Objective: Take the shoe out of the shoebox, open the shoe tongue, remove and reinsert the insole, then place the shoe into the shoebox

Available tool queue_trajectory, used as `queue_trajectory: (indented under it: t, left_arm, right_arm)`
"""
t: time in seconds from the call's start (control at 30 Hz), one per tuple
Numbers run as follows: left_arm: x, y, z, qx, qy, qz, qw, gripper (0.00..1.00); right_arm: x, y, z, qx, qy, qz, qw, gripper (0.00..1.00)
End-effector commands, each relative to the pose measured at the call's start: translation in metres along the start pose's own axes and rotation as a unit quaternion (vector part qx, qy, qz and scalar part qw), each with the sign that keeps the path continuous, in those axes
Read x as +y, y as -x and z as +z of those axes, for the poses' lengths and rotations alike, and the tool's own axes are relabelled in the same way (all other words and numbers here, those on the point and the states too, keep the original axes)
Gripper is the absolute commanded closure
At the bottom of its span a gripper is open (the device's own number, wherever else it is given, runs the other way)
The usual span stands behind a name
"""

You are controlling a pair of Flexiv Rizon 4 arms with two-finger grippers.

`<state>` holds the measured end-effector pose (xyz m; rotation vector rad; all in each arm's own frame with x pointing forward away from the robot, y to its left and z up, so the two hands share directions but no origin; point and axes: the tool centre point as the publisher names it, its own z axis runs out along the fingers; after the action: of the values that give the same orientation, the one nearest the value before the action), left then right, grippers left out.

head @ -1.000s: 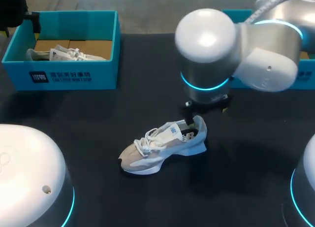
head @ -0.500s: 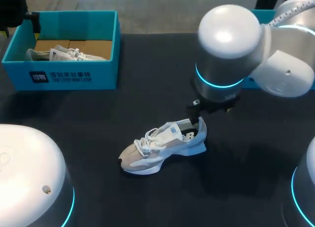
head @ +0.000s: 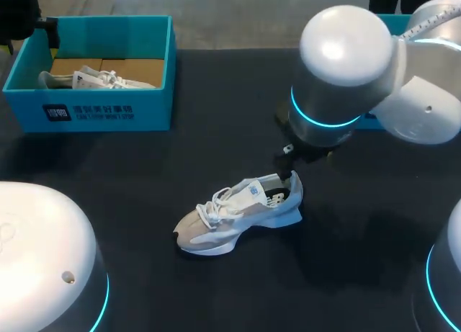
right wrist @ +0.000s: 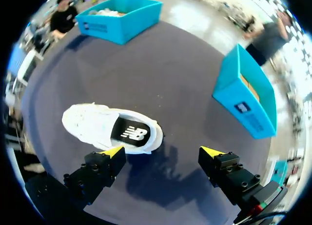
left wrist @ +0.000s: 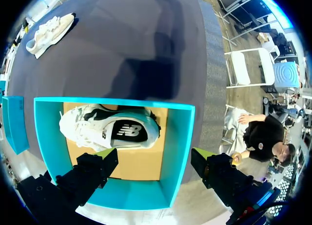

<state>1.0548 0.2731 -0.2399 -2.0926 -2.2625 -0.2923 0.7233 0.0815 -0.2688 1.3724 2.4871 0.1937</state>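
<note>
A white and grey shoe point(head: 238, 213) lies on its sole on the black table, toe toward my left; its dark insole point(right wrist: 131, 133) shows through the opening. My right gripper point(right wrist: 163, 154) hovers open just above the heel, with the shoe beside one fingertip point(right wrist: 113, 152) and nothing between the fingers. In the head view that gripper point(head: 290, 163) sits under the arm's large wrist. My left gripper point(left wrist: 153, 169) hangs open over the teal shoebox point(left wrist: 180, 147), which holds a second white shoe point(left wrist: 109, 130).
The left shoebox point(head: 94, 112) stands at the back left with its shoe point(head: 94, 78) inside. A second teal box point(right wrist: 246, 95) stands at the back right, mostly hidden behind my right arm point(head: 353, 65) in the head view. White arm bases point(head: 43, 260) fill the front corners.
My right gripper has turned a little and barely shifted, staying open over the shoe's heel. The shoe and the left arm have not moved.
</note>
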Motion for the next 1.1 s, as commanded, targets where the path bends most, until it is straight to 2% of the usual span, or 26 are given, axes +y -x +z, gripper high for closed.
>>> queue_trajectory:
  t: [0.03, 0.07, 0.1, 0.17, 0.2, 0.27, 0.3, 0.37, 0.4, 0.67, 1.1]
  left_arm:
    - [-0.001, 0.000, 0.000, 0.000, 0.001, 0.000, 1.000, 0.00]
    - [-0.001, 0.000, 0.000, 0.000, 0.001, 0.000, 1.000, 0.00]
    - [-0.001, 0.000, 0.000, 0.000, 0.001, 0.000, 1.000, 0.00]
    - [-0.001, 0.000, 0.000, 0.000, 0.001, 0.000, 1.000, 0.00]
    - [-0.001, 0.000, 0.000, 0.000, 0.001, 0.000, 1.000, 0.00]
    - [-0.001, 0.000, 0.000, 0.000, 0.001, 0.000, 1.000, 0.00]
    - [-0.001, 0.000, 0.000, 0.000, 0.001, 0.000, 1.000, 0.00]
    - [-0.001, 0.000, 0.000, 0.000, 0.001, 0.000, 1.000, 0.00]
    - [-0.001, 0.000, 0.000, 0.000, 0.001, 0.000, 1.000, 0.00]
    - [-0.001, 0.000, 0.000, 0.000, 0.001, 0.000, 1.000, 0.00]
    - [-0.001, 0.000, 0.000, 0.000, 0.001, 0.000, 1.000, 0.00]
  right_arm:
    - [-0.021, 0.020, -0.002, 0.125, 0.133, -0.181, 0.966, 0.00]
    - [-0.022, 0.021, -0.003, 0.129, 0.135, -0.188, 0.964, 0.00]
    - [-0.026, 0.026, -0.004, 0.142, 0.155, -0.236, 0.949, 0.00]
    - [-0.026, 0.027, -0.004, 0.145, 0.156, -0.246, 0.946, 0.00]
    - [-0.030, 0.035, -0.004, 0.153, 0.171, -0.281, 0.932, 0.00]
    - [-0.030, 0.036, -0.004, 0.156, 0.173, -0.284, 0.930, 0.00]
    - [-0.033, 0.045, -0.004, 0.149, 0.177, -0.314, 0.921, 0.00]
    - [-0.034, 0.046, -0.004, 0.148, 0.177, -0.319, 0.919, 0.00]
    - [-0.036, 0.055, -0.002, 0.148, 0.179, -0.336, 0.913, 0.00]
    - [-0.041, 0.079, 0.003, 0.148, 0.202, -0.357, 0.900, 0.00]
    - [-0.047, 0.103, 0.008, 0.147, 0.215, -0.343, 0.903, 0.00]
